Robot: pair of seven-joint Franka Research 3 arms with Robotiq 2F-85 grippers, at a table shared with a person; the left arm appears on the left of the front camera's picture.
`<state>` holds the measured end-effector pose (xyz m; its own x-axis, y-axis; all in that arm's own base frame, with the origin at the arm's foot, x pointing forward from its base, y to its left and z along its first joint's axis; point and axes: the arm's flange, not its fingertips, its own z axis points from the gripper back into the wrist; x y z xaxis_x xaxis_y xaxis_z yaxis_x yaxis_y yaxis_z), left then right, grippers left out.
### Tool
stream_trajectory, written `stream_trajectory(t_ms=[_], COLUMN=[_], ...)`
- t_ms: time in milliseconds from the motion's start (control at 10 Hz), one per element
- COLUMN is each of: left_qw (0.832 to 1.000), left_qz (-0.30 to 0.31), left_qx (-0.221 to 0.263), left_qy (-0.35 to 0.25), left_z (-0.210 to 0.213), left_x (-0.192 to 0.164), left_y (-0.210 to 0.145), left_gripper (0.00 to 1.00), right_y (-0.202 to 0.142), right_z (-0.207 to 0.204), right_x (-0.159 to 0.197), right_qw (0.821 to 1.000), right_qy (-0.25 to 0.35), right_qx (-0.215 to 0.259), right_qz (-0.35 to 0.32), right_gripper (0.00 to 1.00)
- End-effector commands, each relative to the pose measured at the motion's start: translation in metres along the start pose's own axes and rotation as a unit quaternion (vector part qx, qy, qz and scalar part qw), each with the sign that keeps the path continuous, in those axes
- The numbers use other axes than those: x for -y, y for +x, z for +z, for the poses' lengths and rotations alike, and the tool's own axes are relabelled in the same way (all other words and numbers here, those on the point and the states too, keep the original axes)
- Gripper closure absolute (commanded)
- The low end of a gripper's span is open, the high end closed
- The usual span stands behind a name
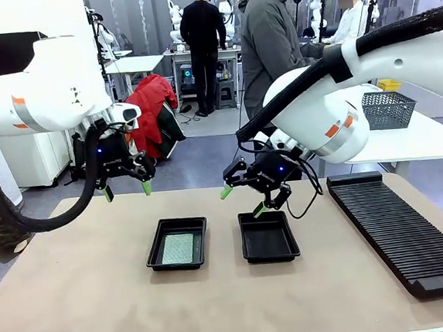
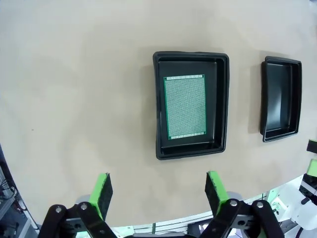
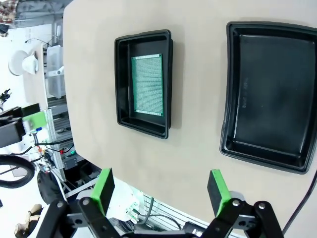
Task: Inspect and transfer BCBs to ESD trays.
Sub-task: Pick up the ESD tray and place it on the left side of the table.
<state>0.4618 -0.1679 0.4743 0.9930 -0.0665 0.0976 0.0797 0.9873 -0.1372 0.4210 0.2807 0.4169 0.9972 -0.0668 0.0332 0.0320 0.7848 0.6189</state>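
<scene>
board (image 1: pixel 177 248) flat in left tray (image 1: pixel 153 253), right tray (image 1: pixel 268 239) empty | left gripper (image 1: pixel 127 190), right gripper (image 1: pixel 242 201) hover, jaws apart, nothing held | board likely light, stiff, thin, fragile; pinch by edges

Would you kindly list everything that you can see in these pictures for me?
left ESD tray: one, black, mid-table.
right ESD tray: one, black, beside it, floor bare.
BCB: one, green, flat in the left ESD tray.
slotted rack: one, black, table's right side.
table: one, tan, under all these.
wire basket: one, dark grey, white table behind, right.
people: several, one in grey jacket on the far side.
left gripper: one, black with green pads, open, raised near the left ESD tray.
right gripper: one, same colours, open, raised over the right ESD tray's far edge.
</scene>
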Motion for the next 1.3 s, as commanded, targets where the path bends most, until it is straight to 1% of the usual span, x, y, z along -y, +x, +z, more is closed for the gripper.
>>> stream_trajectory(t_ms=[0, 100, 700, 900, 1100, 1200], left_qw=[1.000, 1.000, 0.999, 0.998, 0.998, 0.998], left_qz=[0.003, -0.003, -0.020, -0.023, -0.018, -0.019], left_qx=[0.005, 0.003, 0.004, 0.000, 0.009, 0.006], left_qy=[0.012, 0.014, 0.043, 0.053, 0.063, 0.060], left_z=[-0.020, -0.030, -0.089, -0.102, -0.114, -0.119], left_x=[0.007, 0.011, 0.016, 0.018, 0.016, 0.016], left_y=[0.003, 0.004, 0.020, 0.023, 0.027, 0.029], left_gripper=[0.00, 0.00, 0.00, 0.00, 0.00, 0.00], right_y=[-0.007, 0.000, 0.000, 0.000, 0.000, 0.000], right_z=[0.003, 0.000, 0.000, 0.000, 0.000, 0.000], right_x=[0.015, 0.000, 0.000, 0.000, 0.000, 0.000], right_qw=[1.000, 1.000, 1.000, 1.000, 1.000, 1.000], right_qy=[0.026, 0.000, 0.000, 0.000, 0.000, 0.000], right_qx=[0.008, 0.000, 0.000, 0.000, 0.000, 0.000], right_qz=[0.008, 0.000, 0.000, 0.000, 0.000, 0.000], right_gripper=[0.00, 0.00, 0.00, 0.00, 0.00, 0.00])
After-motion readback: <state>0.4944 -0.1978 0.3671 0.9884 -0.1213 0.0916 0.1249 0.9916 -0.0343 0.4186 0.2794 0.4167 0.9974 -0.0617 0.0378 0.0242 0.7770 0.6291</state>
